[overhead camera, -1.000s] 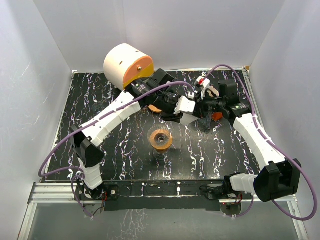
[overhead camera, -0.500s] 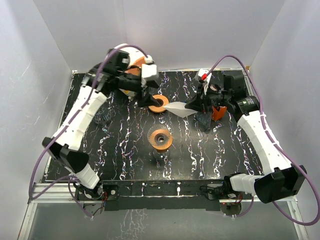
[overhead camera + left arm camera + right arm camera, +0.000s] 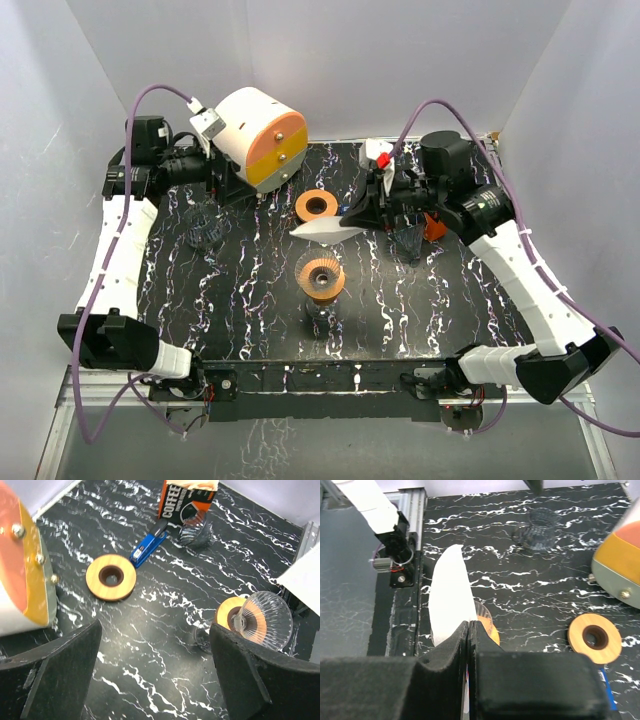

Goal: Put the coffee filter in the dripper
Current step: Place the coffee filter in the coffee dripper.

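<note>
black marbled table. white-and-orange drum is set at the back left. left gripper is seen just beside it, fingers spread wide. right gripper is pressed together on the edge of the white filter. filter is held in the air just behind and above the dripper, not in it. wooden ring is seen farther back.

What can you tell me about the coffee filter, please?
The coffee filter looks like thin white paper, folded flat into a curved wedge. The right gripper pinches its wider end and holds it in the air, tapered tip pointing away, close to the dripper but not yet in it. Nothing else appears to touch it.
</note>
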Controlling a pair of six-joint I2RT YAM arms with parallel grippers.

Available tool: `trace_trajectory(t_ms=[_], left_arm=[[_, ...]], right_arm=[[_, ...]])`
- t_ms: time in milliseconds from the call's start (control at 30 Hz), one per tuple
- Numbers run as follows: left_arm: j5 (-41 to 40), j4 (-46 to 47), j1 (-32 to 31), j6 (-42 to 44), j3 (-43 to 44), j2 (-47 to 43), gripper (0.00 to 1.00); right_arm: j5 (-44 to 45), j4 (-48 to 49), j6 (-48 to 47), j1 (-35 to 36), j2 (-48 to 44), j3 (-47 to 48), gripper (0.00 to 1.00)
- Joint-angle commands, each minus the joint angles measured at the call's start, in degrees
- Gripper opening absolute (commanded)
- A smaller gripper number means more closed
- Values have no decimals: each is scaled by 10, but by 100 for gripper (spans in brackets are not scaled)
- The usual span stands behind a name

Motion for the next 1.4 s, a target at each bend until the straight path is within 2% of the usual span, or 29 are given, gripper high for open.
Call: trace_trajectory(t_ms=[0,300,733,933,1033,1200,1367], left_arm=[[-11,27,19,-40,-31,-53,86],[-62,12,20,-39,-52,-63,81],[-59,-23,-12,-37,-83,-63,77],[-8,-41,-28,-33,-101,-65,76],[1,-59,-49,-20,-109,-65,76],[2,-109,-88,34,-85,-59,76],[47,-99,-105,27,-46,-61,74]], right_arm=[[7,35,33,33,4,-6,0],[46,90,76,68,12,-60,0],[92,118,90,87,-1,-140,0],[68,95,64,87,-7,-152,18],[84,84,48,86,-12,-160,27],[86,77,27,75,-12,-169,35],[61,74,21,57,-4,-166,41]])
